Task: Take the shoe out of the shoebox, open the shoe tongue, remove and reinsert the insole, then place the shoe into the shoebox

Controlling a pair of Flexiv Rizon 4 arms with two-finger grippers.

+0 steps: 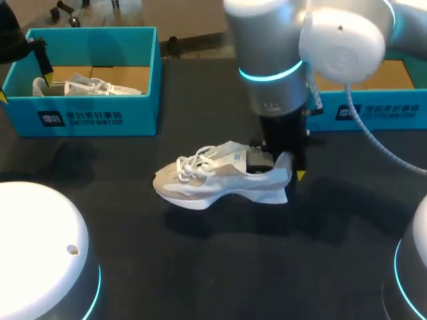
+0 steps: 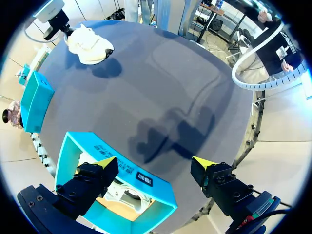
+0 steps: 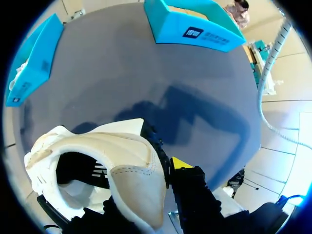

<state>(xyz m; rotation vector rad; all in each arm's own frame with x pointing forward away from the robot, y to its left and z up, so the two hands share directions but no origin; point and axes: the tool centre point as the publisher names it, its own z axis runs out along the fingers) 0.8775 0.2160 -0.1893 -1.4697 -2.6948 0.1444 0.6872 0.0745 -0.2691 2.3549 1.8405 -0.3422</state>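
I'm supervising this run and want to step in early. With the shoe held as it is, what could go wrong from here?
The right claw pinches the shoe only at its heel wall, so the unsupported toe may droop or the heel may slip out. The left shoebox already holds a second shoe; putting this one there could crowd or jam it.

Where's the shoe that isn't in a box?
In the head view, the shoe is in the air above the middle of the table, its heel gripped by the right hand.
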